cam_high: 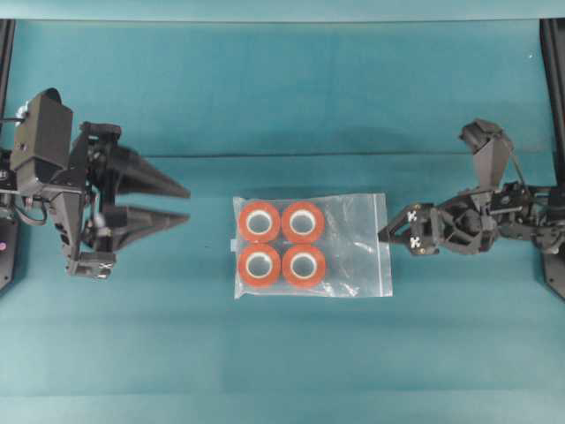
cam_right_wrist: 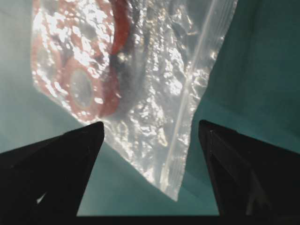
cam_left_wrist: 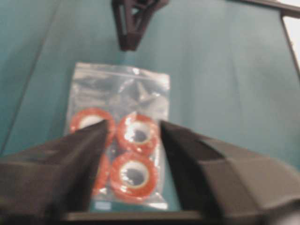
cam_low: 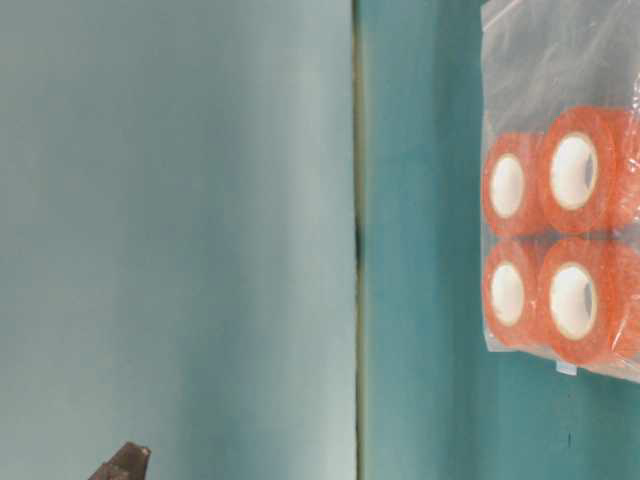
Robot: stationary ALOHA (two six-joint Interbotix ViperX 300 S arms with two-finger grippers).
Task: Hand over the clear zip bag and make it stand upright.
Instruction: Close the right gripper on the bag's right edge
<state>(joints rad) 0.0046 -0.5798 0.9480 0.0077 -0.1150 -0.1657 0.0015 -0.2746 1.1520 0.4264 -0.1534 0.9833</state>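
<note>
- I see the clear crinkly plastic zip bag, holding four orange-red tape rolls, lying flat mid-table on the teal cloth.
- My left gripper stands apart from it, jaws spread, empty.
- My right gripper sits at the zip edge, jaws wide, gripping nothing.

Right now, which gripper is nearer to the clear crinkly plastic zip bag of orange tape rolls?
Right. The right gripper, open, sits at the zip edge of the clear zip bag; the left gripper, also open, stands clearly apart from its opposite edge.
</note>
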